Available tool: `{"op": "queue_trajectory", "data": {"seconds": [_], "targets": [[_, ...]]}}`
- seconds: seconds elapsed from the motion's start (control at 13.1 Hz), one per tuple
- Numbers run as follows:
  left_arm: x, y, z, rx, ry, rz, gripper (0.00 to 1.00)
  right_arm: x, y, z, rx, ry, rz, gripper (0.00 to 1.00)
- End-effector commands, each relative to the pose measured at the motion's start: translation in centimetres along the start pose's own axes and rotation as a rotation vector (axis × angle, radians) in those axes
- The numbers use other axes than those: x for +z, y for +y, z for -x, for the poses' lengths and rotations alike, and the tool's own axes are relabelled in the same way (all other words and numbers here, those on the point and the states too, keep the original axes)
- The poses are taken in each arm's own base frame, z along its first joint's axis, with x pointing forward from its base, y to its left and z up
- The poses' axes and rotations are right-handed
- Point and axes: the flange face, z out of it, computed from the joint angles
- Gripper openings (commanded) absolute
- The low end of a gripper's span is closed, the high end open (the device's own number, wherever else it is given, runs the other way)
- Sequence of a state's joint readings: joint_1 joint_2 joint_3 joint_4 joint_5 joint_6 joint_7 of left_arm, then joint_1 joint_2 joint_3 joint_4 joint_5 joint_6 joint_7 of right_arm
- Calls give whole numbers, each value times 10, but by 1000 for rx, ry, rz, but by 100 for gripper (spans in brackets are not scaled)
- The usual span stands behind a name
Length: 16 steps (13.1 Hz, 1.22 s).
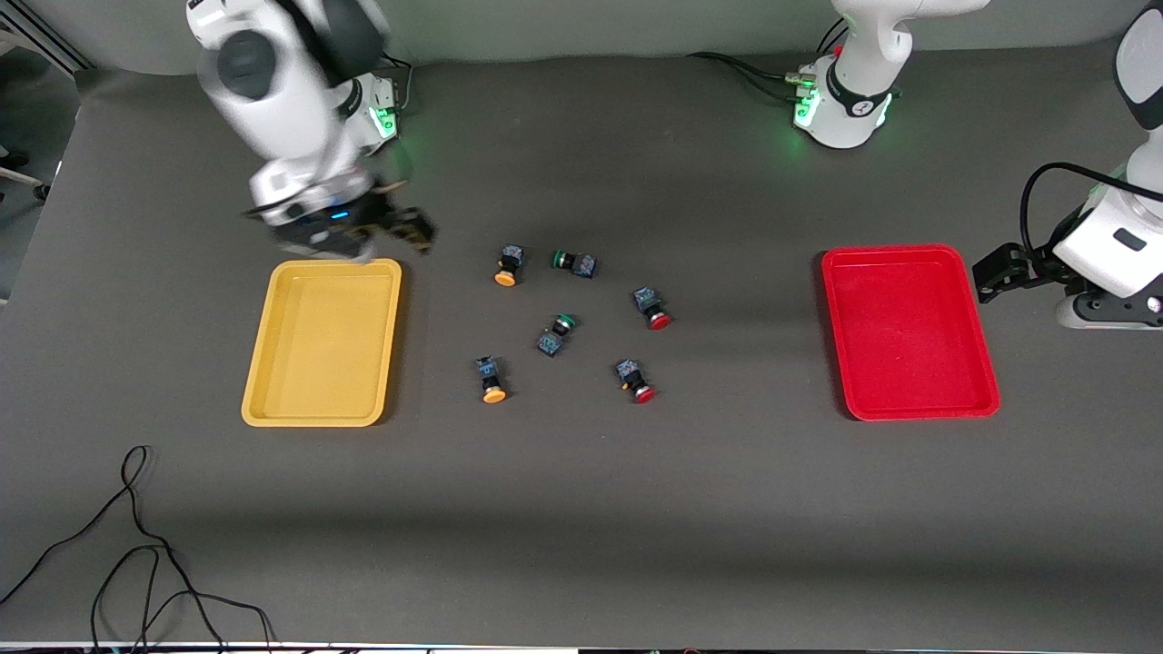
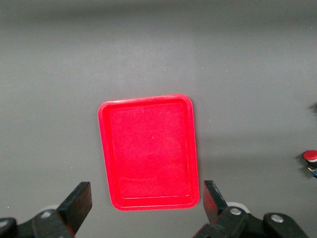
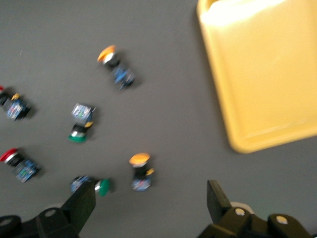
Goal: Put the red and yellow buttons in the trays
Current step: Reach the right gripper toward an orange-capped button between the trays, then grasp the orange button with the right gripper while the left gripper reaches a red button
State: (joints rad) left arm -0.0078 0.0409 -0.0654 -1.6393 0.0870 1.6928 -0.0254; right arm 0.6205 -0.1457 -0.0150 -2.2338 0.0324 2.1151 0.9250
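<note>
Front view: six buttons lie mid-table between the yellow tray [image 1: 321, 343] and the red tray [image 1: 909, 331], two yellow-capped [image 1: 506, 270] [image 1: 492, 382], two red-capped [image 1: 653, 311] [image 1: 637, 383], two green-capped [image 1: 573, 262] [image 1: 555, 331]. The right gripper [image 1: 363, 238] hangs over the yellow tray's farther rim; the left gripper [image 1: 1004, 272] hangs just beside the red tray.

Left wrist view: fingers [image 2: 79, 203] spread, holding nothing, above the red tray [image 2: 105, 148].

Right wrist view: fingers [image 3: 81, 206] spread, holding nothing, above the buttons.

arms [image 1: 273, 100]: white, grey joints | fingers [image 2: 79, 203]: black | bases: green lights
</note>
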Motion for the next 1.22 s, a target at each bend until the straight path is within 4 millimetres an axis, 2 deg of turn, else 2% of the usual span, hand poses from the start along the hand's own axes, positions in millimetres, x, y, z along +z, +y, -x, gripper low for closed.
{"op": "queue_trajectory", "data": {"seconds": [0.0,0.15,0.23,0.38,0.54,0.69,0.77,0.84,0.99,1.07,1.15], "targets": [[-5,1,4,-2,-10,8,100,32,-46,53,64,8,-10,100],[-5,1,6,-5,-23,7,100,38,-58,79,51,-1,5,100],[-4,4,5,-10,-25,7,100,41,-58,87,36,-6,15,100],[4,14,3,6,-39,11,100,58,-55,114,-7,-21,48,100],[8,25,3,15,-48,19,100,73,-47,115,-7,-22,52,100],[29,55,8,-22,-95,22,100,105,-38,113,-5,-10,34,100],[40,74,10,-38,-115,17,100,127,-37,111,0,-5,28,100],[57,101,9,-47,-145,9,100,154,-40,109,-1,-4,38,100],[97,155,4,-135,-197,-14,100,197,-41,101,11,10,22,100],[123,174,0,-173,-222,-22,100,216,-37,89,34,20,22,100],[146,192,-1,-229,-259,-1,100,229,-35,87,36,27,18,100]]}}
